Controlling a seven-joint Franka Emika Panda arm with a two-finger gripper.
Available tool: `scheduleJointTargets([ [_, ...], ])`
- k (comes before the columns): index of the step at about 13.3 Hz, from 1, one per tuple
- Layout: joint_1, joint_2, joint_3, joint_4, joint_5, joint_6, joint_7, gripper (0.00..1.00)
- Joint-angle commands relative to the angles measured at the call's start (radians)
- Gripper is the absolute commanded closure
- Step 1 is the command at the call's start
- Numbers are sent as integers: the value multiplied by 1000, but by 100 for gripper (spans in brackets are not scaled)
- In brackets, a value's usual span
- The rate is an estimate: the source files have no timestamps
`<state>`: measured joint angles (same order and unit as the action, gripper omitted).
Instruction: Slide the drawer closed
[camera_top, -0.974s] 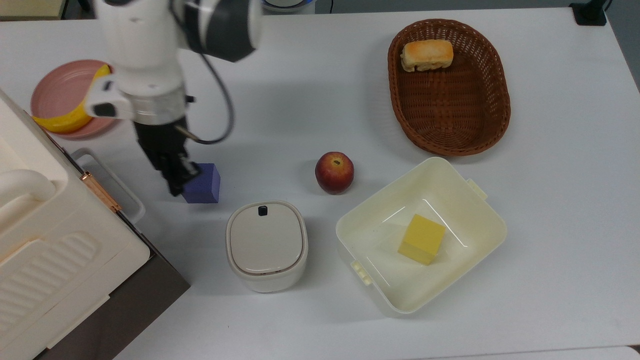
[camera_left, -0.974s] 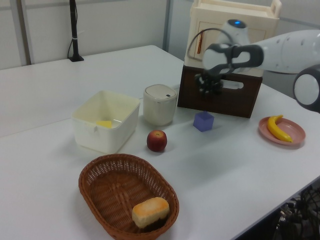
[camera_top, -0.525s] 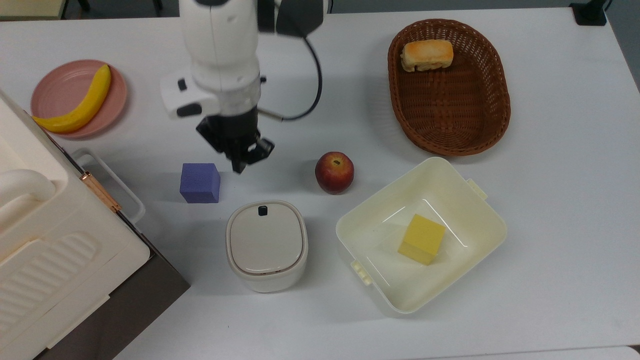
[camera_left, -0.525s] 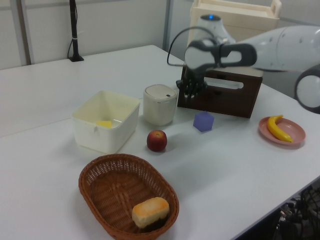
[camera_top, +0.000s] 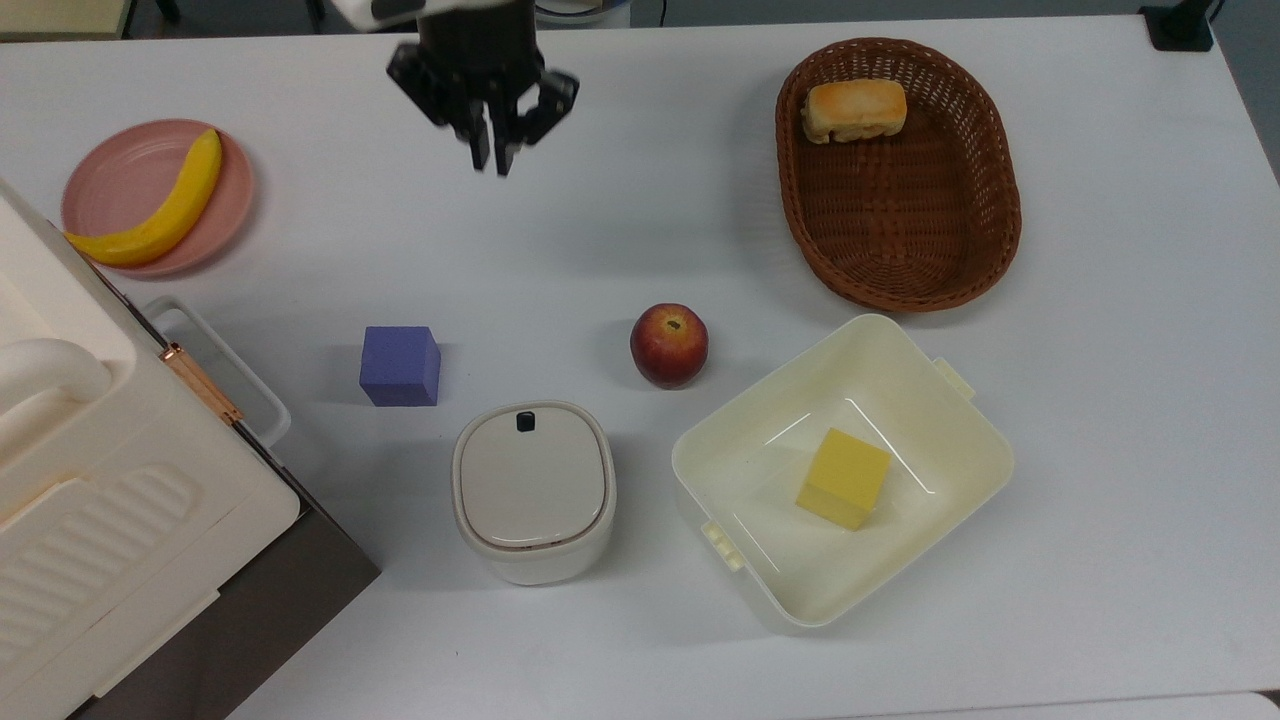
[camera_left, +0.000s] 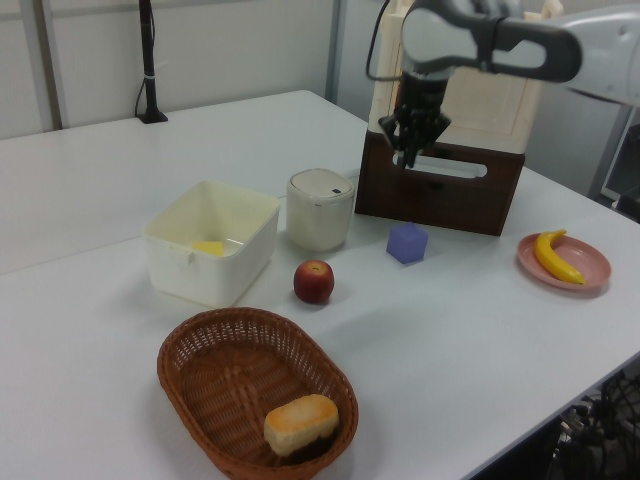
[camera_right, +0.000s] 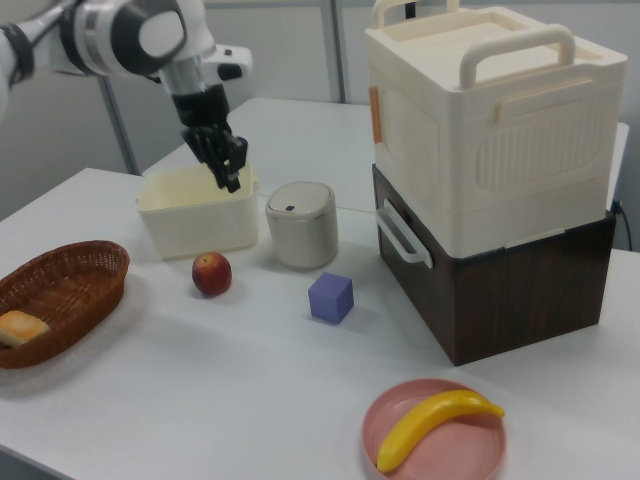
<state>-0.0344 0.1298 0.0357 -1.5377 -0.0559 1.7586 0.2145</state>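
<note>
Whereas half a second ago it hung beside the purple cube (camera_top: 400, 365), the gripper (camera_top: 493, 160) in the top view now sits far up near the table's (camera_top: 620, 240) far edge, fingers pointing down, nearly together and holding nothing. From the left view, it hangs raised before the drawer (camera_left: 440, 185); the right view shows the drawer's dark front and white handle (camera_right: 403, 234) flush beneath the cream appliance (camera_right: 490, 120)

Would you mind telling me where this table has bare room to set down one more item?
Bare patches: between the pink plate and the basket, under the raised gripper; the strip along the top view's bottom edge; the top view's right, beyond the tub. Crowded: the purple cube, lidded pot, apple and drawer handle.
</note>
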Motion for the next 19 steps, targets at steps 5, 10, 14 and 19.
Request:
scheduleJointTargets([
  [5,2,-76,49,-44,25,-108,-197,0],
  [10,25,-82,-16,-52,5,-103,-267,0],
  [14,59,-84,-43,-55,11,-110,-222,0],
  [19,56,-87,-45,-55,15,-110,-238,0],
])
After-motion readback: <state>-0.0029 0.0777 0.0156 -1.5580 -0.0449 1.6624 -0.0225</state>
